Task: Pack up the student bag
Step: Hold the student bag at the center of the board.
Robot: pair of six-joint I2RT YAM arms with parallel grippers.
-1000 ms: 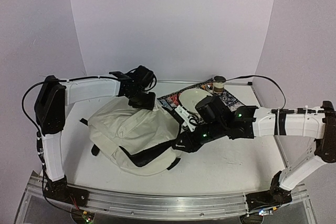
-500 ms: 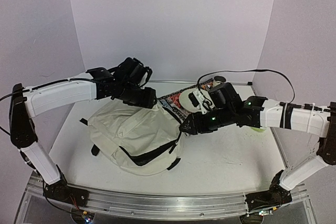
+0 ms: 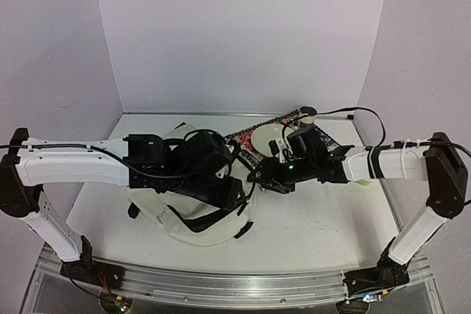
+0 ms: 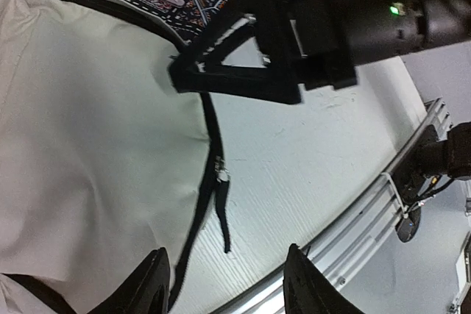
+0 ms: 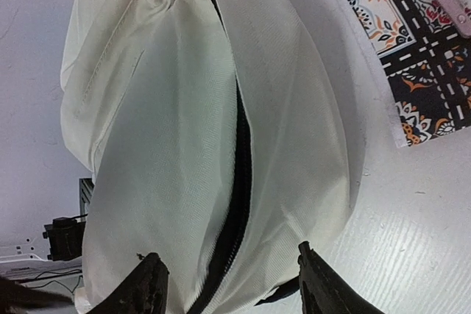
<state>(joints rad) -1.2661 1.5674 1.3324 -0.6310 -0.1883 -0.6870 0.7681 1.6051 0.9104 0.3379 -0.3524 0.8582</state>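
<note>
One student bag [image 5: 162,145], one plate [image 3: 266,137], one mat [image 5: 419,56], one cup [image 3: 307,115]; the bag is cream, slumped, black-zippered. The left gripper [image 4: 226,255] and right gripper [image 5: 232,262] both gape wide, holding nothing.

— What are the arms looking like?
— White shells are covering the long links of the left arm [image 3: 73,167] and right arm [image 3: 401,163]; black housings are capping the joints.
— Any wiring?
— A thin black cable [image 3: 368,112] is running along the right arm, and a green light [image 4: 397,9] is glowing on its wrist.
— And the tips?
— The left claw [image 4: 228,284] and right claw [image 5: 234,288] are showing black fingers.
</note>
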